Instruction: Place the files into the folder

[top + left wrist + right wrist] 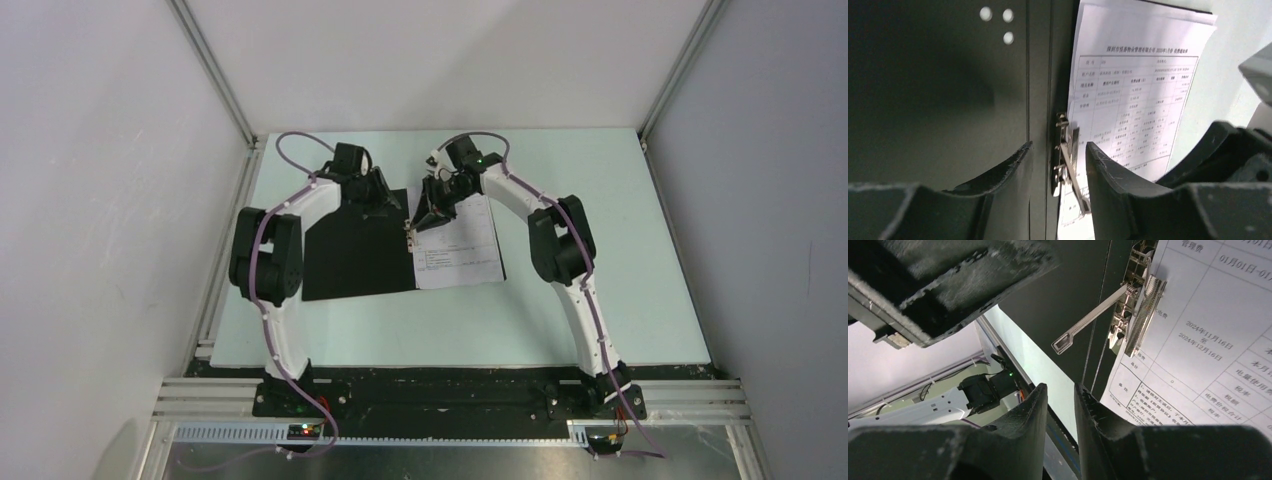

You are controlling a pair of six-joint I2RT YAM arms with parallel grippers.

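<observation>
Printed files (458, 250) flat inside open black folder (350, 255)

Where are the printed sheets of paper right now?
From the overhead camera, the files lie on the right half of the open folder, beside its metal clip at the spine, close to the right pincer.

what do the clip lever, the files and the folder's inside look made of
Clip lever: bare metal, silvery with bright glints. Files: thin white paper, matte, black print. Folder inside: black, dull sheen with soft reflections, likely plastic-coated board; can't be sure.
</observation>
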